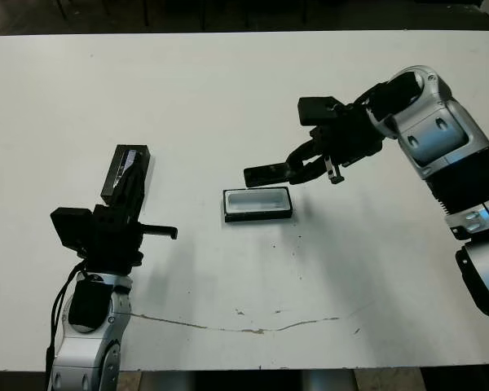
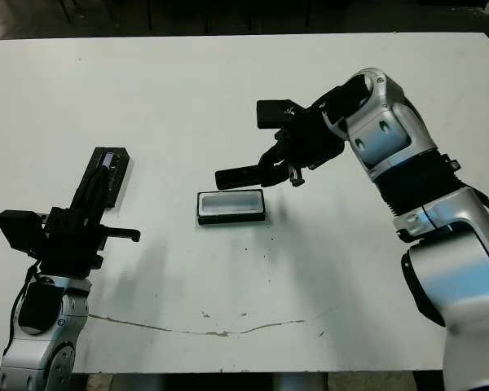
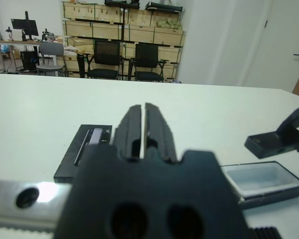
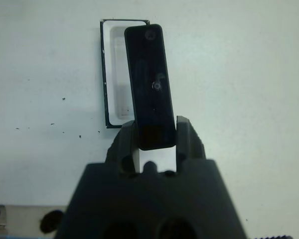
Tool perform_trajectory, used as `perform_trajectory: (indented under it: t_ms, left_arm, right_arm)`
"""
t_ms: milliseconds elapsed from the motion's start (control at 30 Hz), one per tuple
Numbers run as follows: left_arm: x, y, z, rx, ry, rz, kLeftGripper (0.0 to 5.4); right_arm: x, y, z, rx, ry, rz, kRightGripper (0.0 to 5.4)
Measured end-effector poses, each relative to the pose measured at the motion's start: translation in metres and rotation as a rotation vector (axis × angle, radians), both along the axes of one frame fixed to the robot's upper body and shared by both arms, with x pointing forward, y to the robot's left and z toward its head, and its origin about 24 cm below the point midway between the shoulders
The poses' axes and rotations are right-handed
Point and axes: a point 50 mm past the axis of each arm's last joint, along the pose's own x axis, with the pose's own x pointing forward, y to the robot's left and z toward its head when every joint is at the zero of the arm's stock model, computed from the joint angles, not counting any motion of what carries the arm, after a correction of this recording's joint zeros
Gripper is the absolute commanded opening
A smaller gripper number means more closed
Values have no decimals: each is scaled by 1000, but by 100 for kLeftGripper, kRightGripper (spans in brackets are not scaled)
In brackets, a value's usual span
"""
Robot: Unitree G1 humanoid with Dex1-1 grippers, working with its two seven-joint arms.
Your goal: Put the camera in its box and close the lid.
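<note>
The box (image 1: 257, 204), a shallow tray with a black rim and white lining, lies open at mid-table. Just above it hangs the camera (image 1: 266, 173), a slim glossy black bar, with my right gripper (image 1: 303, 167) shut on its near end. In the right wrist view the camera (image 4: 149, 84) sticks out between the fingers over the box (image 4: 114, 74). The lid (image 1: 126, 173), black with a shiny window strip, lies flat on the table at the left. My left gripper (image 1: 134, 183) hovers over the lid's near part, fingers shut and holding nothing.
A thin brown crack line (image 1: 228, 326) runs across the white table near its front edge. Beyond the table, the left wrist view shows office chairs (image 3: 107, 59) and shelves of crates.
</note>
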Motion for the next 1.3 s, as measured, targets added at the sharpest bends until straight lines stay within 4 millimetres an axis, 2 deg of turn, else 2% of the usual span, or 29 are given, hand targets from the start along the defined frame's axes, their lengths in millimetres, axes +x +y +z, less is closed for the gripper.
perform_trajectory:
  t_ms: [800, 1300]
  left_arm:
    - [2, -2, 2, 2, -9, -12, 0]
    - [0, -4, 1, 1, -5, -17, 0]
  right_arm:
    - [-16, 23, 10, -105, -69, 89, 52]
    - [-18, 27, 1, -187, -106, 111, 52]
